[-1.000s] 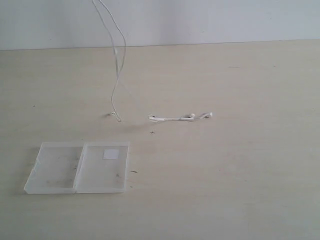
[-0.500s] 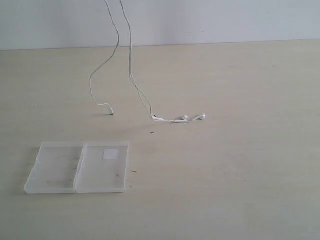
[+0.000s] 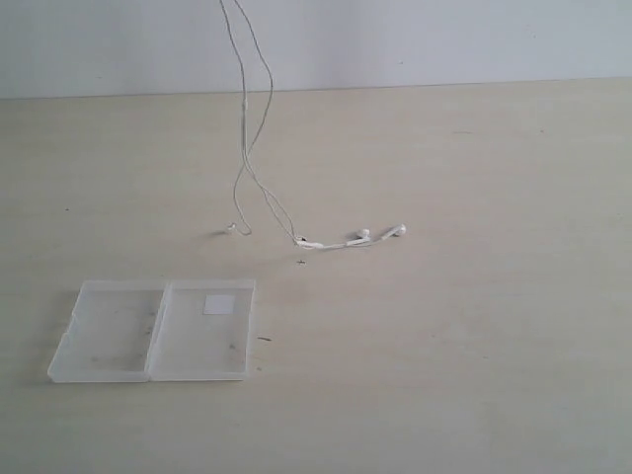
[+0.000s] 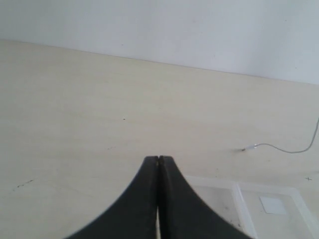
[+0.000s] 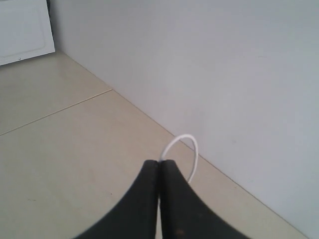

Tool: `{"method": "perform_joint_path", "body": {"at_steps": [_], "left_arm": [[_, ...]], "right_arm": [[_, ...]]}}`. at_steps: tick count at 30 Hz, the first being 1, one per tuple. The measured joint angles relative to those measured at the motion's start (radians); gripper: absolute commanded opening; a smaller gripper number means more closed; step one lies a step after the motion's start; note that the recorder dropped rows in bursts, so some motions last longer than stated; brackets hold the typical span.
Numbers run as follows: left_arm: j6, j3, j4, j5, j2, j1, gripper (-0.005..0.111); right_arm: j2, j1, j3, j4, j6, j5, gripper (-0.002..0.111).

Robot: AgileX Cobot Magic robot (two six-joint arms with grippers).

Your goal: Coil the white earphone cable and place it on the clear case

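Note:
The white earphone cable (image 3: 336, 243) hangs in two thin strands from above the exterior view's top edge down to the table. Its two earbuds (image 3: 363, 235) lie on the table right of centre, and its plug end (image 3: 232, 228) touches down further left. My right gripper (image 5: 159, 162) is shut on a loop of the cable (image 5: 185, 142), high up near the wall. The clear case (image 3: 153, 331) lies open and flat at the front left, with a white sticker on its right half. My left gripper (image 4: 158, 158) is shut with nothing in it, above the table near the case (image 4: 291, 224). Neither gripper shows in the exterior view.
The pale wooden table (image 3: 474, 346) runs back to a white wall (image 3: 444, 39). A small dark mark (image 3: 300, 262) sits just in front of the cable. A white panel (image 5: 22, 30) stands at the far end in the right wrist view.
The top of the hanging strands has shifted right. The plug end swung left, then back towards the earbuds. The earbuds slid slightly left. The case has not moved.

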Motion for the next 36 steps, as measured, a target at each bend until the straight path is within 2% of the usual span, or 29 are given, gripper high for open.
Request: {"method": "perform_joint_path", "body": {"at_steps": [7, 13, 16, 19, 22, 26, 36], "left_arm": [[0.018, 0.000, 0.013, -0.003, 0.000, 0.000, 0.000], [0.188, 0.000, 0.060, -0.088, 0.000, 0.000, 0.000], [0.256, 0.000, 0.035, -0.160, 0.000, 0.000, 0.000], [0.101, 0.000, -0.197, -0.296, 0.000, 0.000, 0.000], [-0.030, 0.000, -0.366, -0.412, 0.000, 0.000, 0.000], [-0.071, 0.000, -0.430, -0.490, 0.000, 0.000, 0.000], [-0.086, 0.000, -0.452, -0.535, 0.000, 0.000, 0.000]], "right_arm": [[-0.002, 0.000, 0.000, -0.019, -0.025, 0.038, 0.000], [-0.002, 0.000, 0.000, -0.023, -0.035, 0.046, 0.000], [-0.002, 0.000, 0.000, -0.024, -0.036, 0.063, 0.000], [-0.002, 0.000, 0.000, -0.026, -0.036, 0.072, 0.000], [-0.002, 0.000, 0.000, -0.031, -0.036, 0.072, 0.000], [-0.002, 0.000, 0.000, -0.031, -0.036, 0.074, 0.000], [-0.002, 0.000, 0.000, -0.035, -0.036, 0.074, 0.000]]}}
